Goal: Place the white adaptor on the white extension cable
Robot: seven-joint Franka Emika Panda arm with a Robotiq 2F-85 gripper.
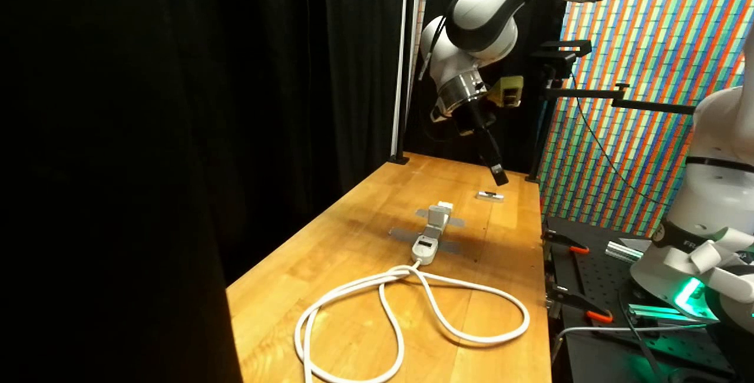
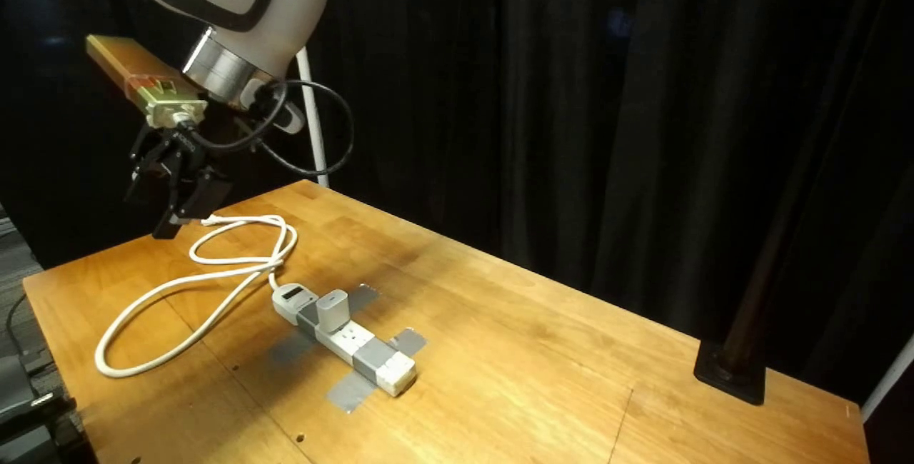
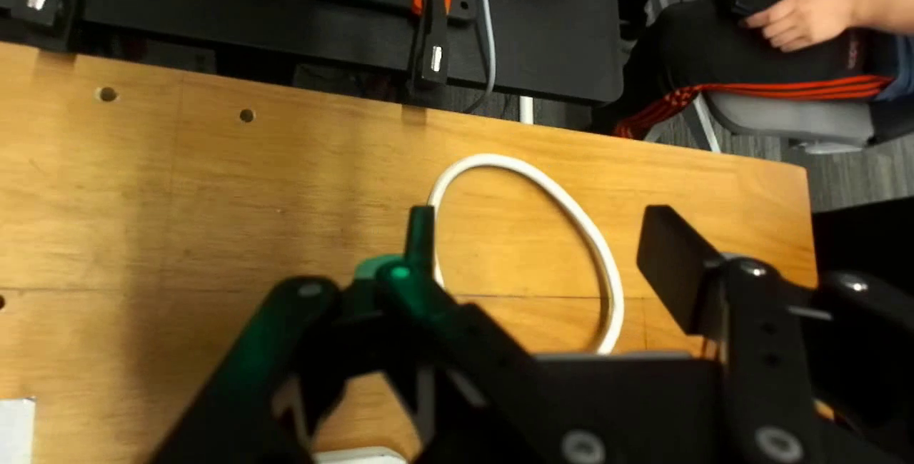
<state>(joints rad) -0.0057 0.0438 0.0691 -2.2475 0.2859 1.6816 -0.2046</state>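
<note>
Black curtains (image 2: 607, 128) hang behind a long wooden table (image 2: 535, 350). A white-and-grey robot arm (image 2: 285, 7) reaches over it. On the wood, the white extension cable (image 2: 274, 263) lies in big loose loops, its cord (image 1: 486, 340) running into an oblong socket block (image 2: 350, 338). Well above the tabletop I see the black gripper (image 3: 540, 257), tilted and clear of the block; its fingers (image 3: 671, 268) stand apart, and between them the wrist view shows wood and a curve of the cord below. Two bands of grey tape (image 2: 373, 355) cross the socket block. In both exterior views the white adaptor (image 2: 333, 313) stands upright on the block, toward the end where the cord enters; how fully it is plugged in, I cannot tell.
</note>
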